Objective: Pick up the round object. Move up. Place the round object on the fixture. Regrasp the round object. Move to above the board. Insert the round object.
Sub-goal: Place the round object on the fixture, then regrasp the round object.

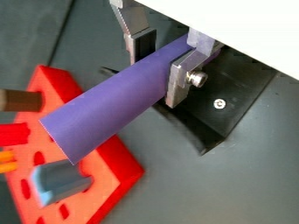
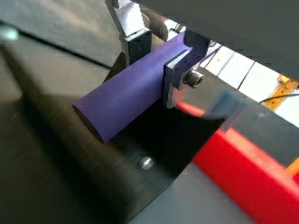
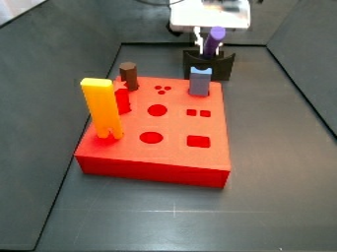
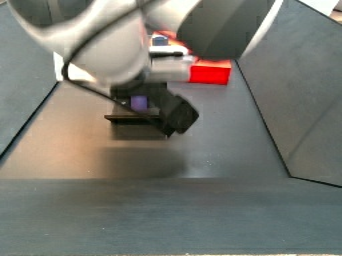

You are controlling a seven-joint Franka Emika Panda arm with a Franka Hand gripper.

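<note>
My gripper (image 1: 162,72) is shut on the round object (image 1: 100,109), a long smooth purple rod that sticks out sideways from between the silver fingers; both show in the second wrist view too, the gripper (image 2: 158,68) and the rod (image 2: 122,96). The dark fixture (image 1: 228,105) lies right beneath the held end. In a side view the gripper (image 3: 214,39) hangs over the fixture (image 3: 215,67) behind the red board (image 3: 171,148). In a side view a bit of purple (image 4: 134,101) shows under the arm, above the fixture (image 4: 131,122). Whether the rod touches the fixture is hidden.
On the board stand a tall yellow block (image 3: 99,106), a short dark-brown peg (image 3: 129,75) and a blue-grey notched peg (image 3: 199,81). The blue-grey peg (image 1: 59,182) and board (image 1: 111,166) lie under the rod's free end. Raised dark walls border the floor.
</note>
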